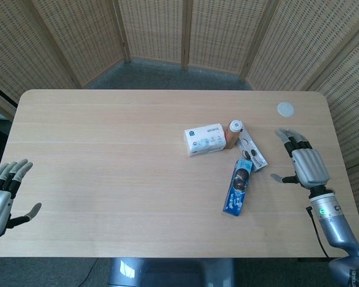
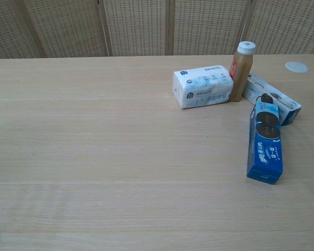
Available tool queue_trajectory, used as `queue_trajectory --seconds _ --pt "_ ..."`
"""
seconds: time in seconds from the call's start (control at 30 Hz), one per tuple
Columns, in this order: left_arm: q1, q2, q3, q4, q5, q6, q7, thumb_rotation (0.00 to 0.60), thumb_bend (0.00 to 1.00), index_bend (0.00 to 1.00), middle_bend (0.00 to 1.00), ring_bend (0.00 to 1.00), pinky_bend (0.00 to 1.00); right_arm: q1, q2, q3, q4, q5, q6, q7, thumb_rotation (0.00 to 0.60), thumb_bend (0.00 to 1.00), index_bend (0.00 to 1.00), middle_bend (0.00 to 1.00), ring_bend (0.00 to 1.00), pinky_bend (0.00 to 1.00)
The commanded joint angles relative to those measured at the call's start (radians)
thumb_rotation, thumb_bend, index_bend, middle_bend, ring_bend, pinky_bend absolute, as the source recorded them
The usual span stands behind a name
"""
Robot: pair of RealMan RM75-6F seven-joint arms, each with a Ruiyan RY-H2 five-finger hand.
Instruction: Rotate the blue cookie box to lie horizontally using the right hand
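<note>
On table (image 1: 107, 179): one blue cookie box (image 1: 238, 186), one bottle (image 1: 233, 133)

Head view sits high, looking steeply down on the whole table (image 1: 107, 167) — far edge and wicker screens (image 1: 155, 30) at top. Chest view sits low and close, facing forward across the tabletop toward the screens. Both share the right-centre cluster — blue cookie box (image 1: 239, 186), tissue pack (image 1: 205, 139), bottle (image 1: 233, 133).
</note>
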Motion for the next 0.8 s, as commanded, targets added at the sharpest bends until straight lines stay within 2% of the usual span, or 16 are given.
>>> queue_trajectory --seconds 0.03,0.5,0.63,0.8 --pt "0.002 -0.001 0.001 0.002 -0.002 0.001 -0.002 0.6 0.32 0.08 0.02 0.0 0.0 0.003 -0.001 0.0 -0.001 0.003 -0.006 -0.001 0.591 0.0 0.0 0.0 0.0 0.0" --pt "0.011 0.006 0.004 -0.003 0.016 0.024 -0.004 0.6 0.32 0.08 0.02 0.0 0.0 0.012 -0.01 0.003 -0.01 0.024 -0.025 -0.015 0.589 0.0 0.0 0.0 0.0 0.0" --pt "0.008 0.001 0.004 0.001 0.011 0.015 -0.004 0.6 0.32 0.08 0.02 0.0 0.0 0.036 -0.045 0.016 0.011 0.06 -0.055 -0.036 0.593 0.0 0.0 0.0 0.0 0.0" --pt "0.008 0.0 0.002 0.007 0.003 0.016 -0.009 0.6 0.32 0.09 0.02 0.0 0.0 0.084 -0.115 0.033 0.074 0.127 -0.122 -0.078 0.567 0.0 0.0 0.0 0.0 0.0"
